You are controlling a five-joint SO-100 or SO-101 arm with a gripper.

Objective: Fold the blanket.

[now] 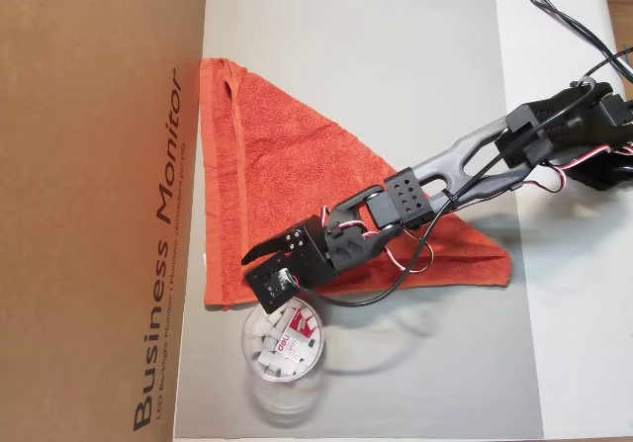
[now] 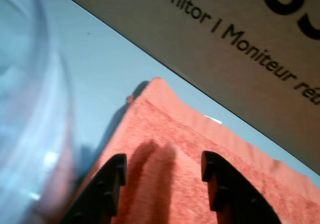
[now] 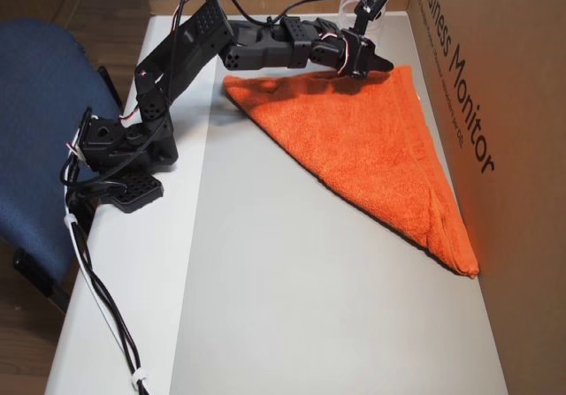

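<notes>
Grey mat (image 1: 396, 66): blanket (image 1: 277, 165) triangular (tool (image 2: 162, 171) hides corner).

— What can we read here?
— "Business Monitor" on the cardboard box (image 1: 99, 165) beside the blanket (image 1: 287, 175); "Monitor | Moniteur" beneath it. We also read "deli" inside the clear tub (image 1: 284, 340).

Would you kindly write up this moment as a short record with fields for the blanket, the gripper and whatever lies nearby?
blanket: orange-red blanket lies folded into a triangle on the grey mat
gripper: gripper open, jaws apart above a blanket corner, holding nothing
tub: clear round tub with small white pieces, just beside that corner
box: cardboard box printed "Business Monitor" along the blanket's edge
</notes>
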